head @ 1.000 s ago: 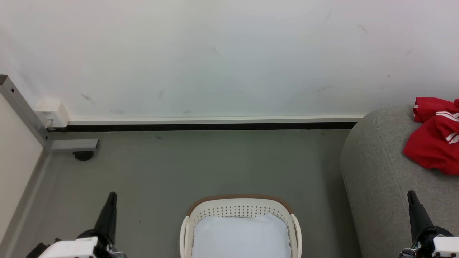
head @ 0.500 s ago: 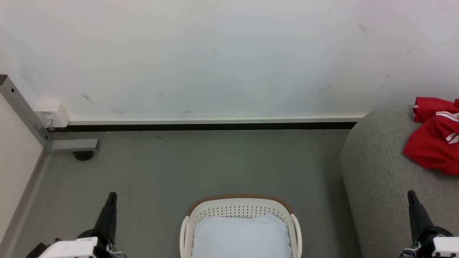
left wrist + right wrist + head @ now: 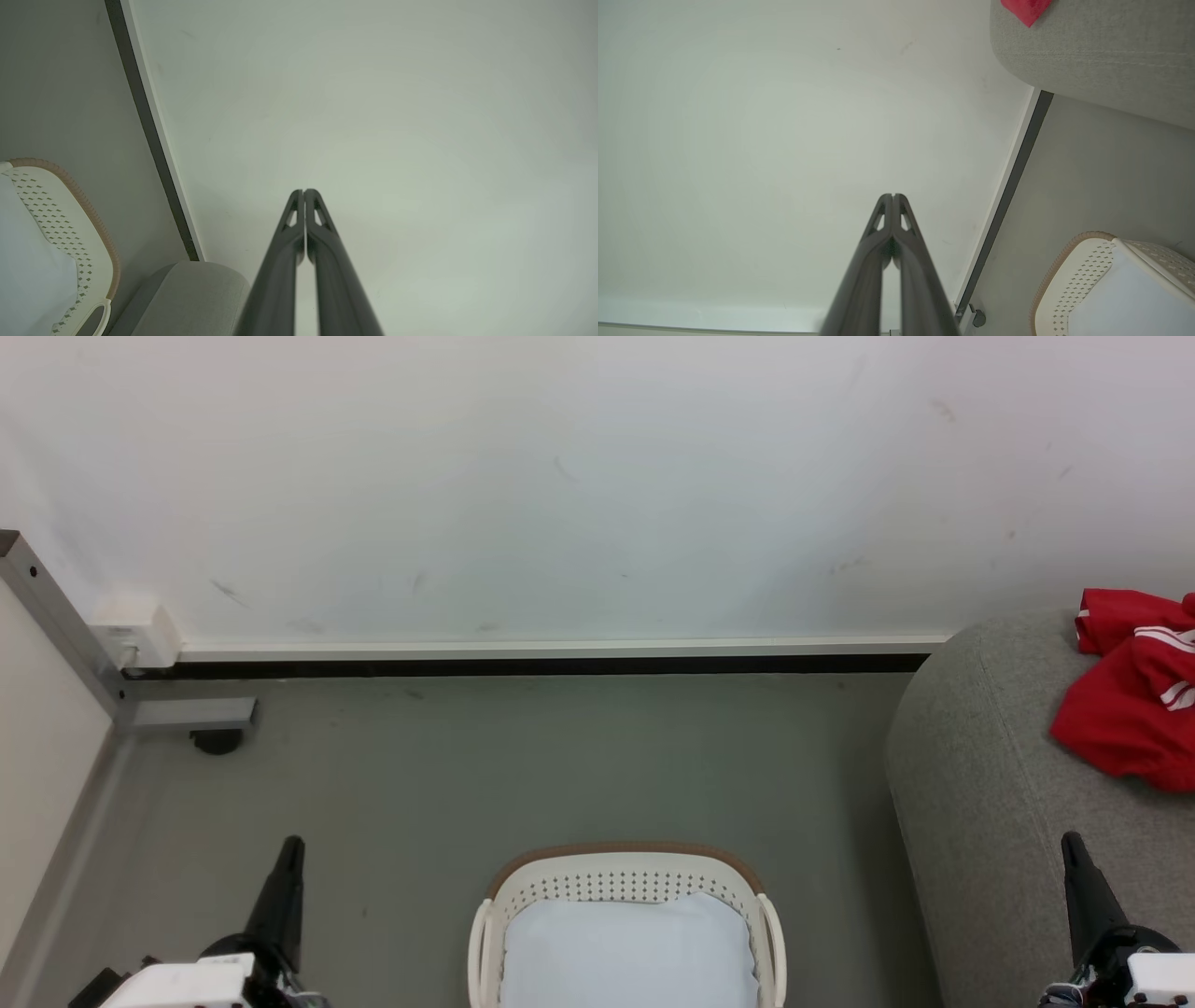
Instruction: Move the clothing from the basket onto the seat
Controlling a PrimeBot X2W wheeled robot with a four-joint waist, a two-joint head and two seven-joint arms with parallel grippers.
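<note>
The seat point(image 3: 990, 803) is seen at the right, and the basket point(image 3: 625, 875), lined with a pale cloth point(image 3: 630, 952), is set on the floor point(image 3: 560, 756) beside it. The clothing point(image 3: 1130, 709) is laid crumpled on the seat. The left gripper point(image 3: 293, 843) and right gripper point(image 3: 1069, 839) are pressed together, with nothing pinched.

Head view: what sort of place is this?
Probably a lab or test room set up like a living space: a grey sofa stands by a bare, scuffed white wall, a laundry basket sits on a plain grey floor, and a metal frame on a caster stands in the corner.
</note>
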